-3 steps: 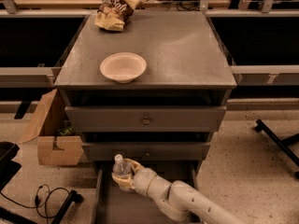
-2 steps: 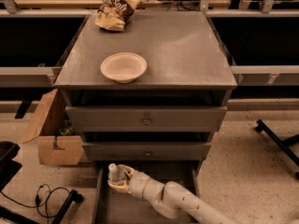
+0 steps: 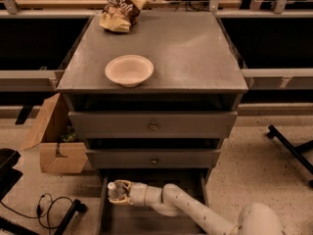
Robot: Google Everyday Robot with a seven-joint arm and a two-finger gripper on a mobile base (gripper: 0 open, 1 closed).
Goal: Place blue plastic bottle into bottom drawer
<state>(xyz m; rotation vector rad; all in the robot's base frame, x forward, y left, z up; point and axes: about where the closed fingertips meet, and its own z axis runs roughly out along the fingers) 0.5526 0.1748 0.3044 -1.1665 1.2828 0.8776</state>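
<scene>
Low at frame bottom: gripper (image 3: 119, 194), inside the pulled-out bottom drawer (image 3: 103, 214), near its left wall and close under the cabinet front. Claw closed on the blue plastic bottle (image 3: 114, 192), fingers (image 3: 126, 184) spread just enough to take its body. Bottle roughly upright, white cap (image 3: 111, 185) on top, at the drawer's rear left. Can't tell whether touching the drawer floor or hanging just above it. Pale label, text not readable.

White arm (image 3: 195, 210) reaching in from lower right, across the drawer toward the left.

Above: middle drawer (image 3: 186, 159) and top drawer (image 3: 195, 125), both shut, one small round knob each.

On the grey cabinet top (image 3: 195, 48):
- cream bowl (image 3: 129, 70), upright, near the front edge, left of centre
- crumpled snack bag (image 3: 120, 11) at the back left, well apart from the bowl; brown panel with white lettering, too creased to read

On the speckled floor:
- open cardboard box (image 3: 58, 153) just beside the cabinet's left side
- black cable (image 3: 51, 204) looped in front of the box
- black frame leg (image 3: 293, 148) off to the right, well apart from the cabinet
</scene>
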